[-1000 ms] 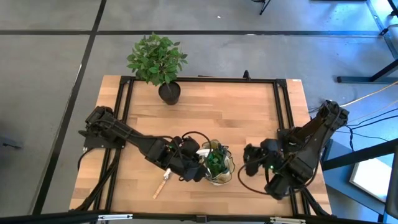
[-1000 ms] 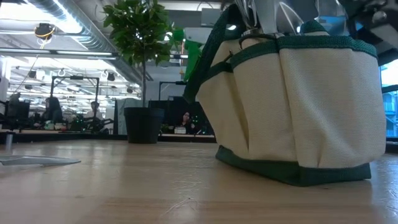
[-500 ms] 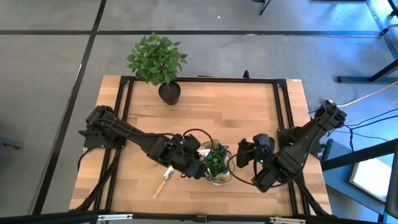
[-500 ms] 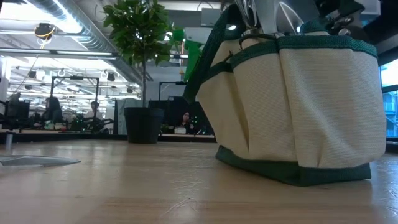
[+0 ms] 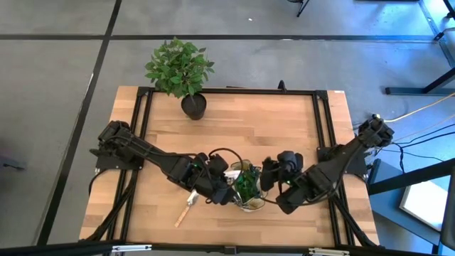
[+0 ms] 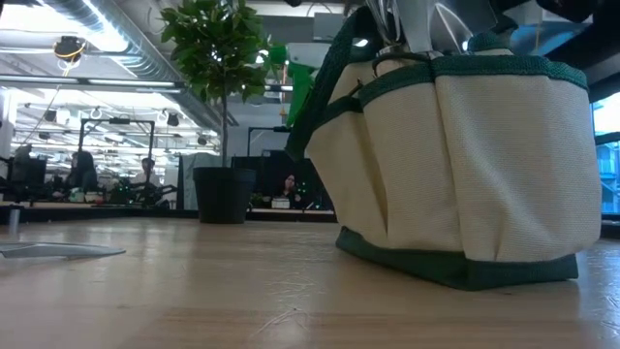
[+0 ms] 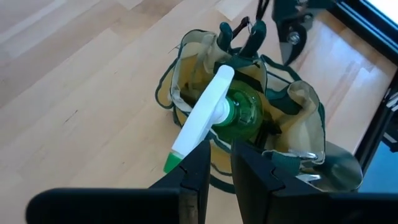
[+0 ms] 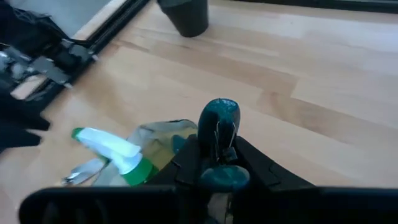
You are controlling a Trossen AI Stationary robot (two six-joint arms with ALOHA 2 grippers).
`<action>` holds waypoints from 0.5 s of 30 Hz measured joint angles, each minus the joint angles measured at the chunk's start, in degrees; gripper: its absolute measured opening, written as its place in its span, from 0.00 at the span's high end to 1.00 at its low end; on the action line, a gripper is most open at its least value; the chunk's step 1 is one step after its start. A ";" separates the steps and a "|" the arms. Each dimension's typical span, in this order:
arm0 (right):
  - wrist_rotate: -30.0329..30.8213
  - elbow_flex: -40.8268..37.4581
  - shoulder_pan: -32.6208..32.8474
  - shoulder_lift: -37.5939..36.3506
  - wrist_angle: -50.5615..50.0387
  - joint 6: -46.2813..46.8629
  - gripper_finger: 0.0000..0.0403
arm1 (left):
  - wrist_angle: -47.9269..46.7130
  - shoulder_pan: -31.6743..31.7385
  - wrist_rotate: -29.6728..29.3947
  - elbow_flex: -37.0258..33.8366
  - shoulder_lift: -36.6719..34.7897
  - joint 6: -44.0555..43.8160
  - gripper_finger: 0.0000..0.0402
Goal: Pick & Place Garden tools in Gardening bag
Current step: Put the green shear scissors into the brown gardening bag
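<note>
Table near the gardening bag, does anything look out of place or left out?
One wooden-handled tool lies flat on the table beside the gardening bag, under the left arm, not yet packed. The spray bottle stands inside the bag, its white trigger head sticking out.

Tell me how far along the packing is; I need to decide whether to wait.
Done: the spray bottle stands in the gardening bag. In hand: the right gripper holds teal-handled snips at the bag's edge, not yet released; the left gripper sits beside the bag. Left: a wooden-handled tool lies on the table.
</note>
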 joint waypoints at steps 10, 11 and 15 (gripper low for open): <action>-0.68 0.00 -0.25 2.98 0.21 0.79 0.85 | -2.00 -1.40 0.11 -0.02 0.00 -0.24 0.85; -0.55 0.00 -0.07 3.25 0.21 1.08 0.85 | -2.44 -1.53 0.11 -0.02 0.00 -0.49 0.85; 0.78 0.00 0.57 4.72 0.19 1.36 0.85 | -3.42 -2.04 0.25 -0.02 0.00 -1.07 0.85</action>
